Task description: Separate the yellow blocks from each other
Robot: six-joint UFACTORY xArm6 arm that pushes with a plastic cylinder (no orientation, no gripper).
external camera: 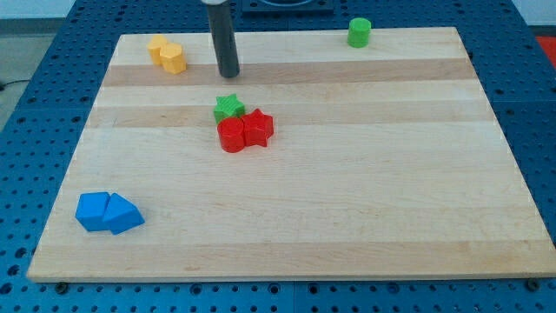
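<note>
Two yellow blocks sit touching each other at the view's top left of the wooden board [347,200]: one yellow block [157,47] nearer the edge and a yellow hexagon-like block [173,58] just right and below it. My tip [228,75] rests on the board to the right of the yellow pair, a short gap away. It stands above the green star [228,107] and touches no block.
A red cylinder [232,136] and a red star [258,128] touch each other just below the green star. A green cylinder [359,32] stands at the top right edge. A blue cube [92,210] and blue triangle [123,215] lie at the bottom left.
</note>
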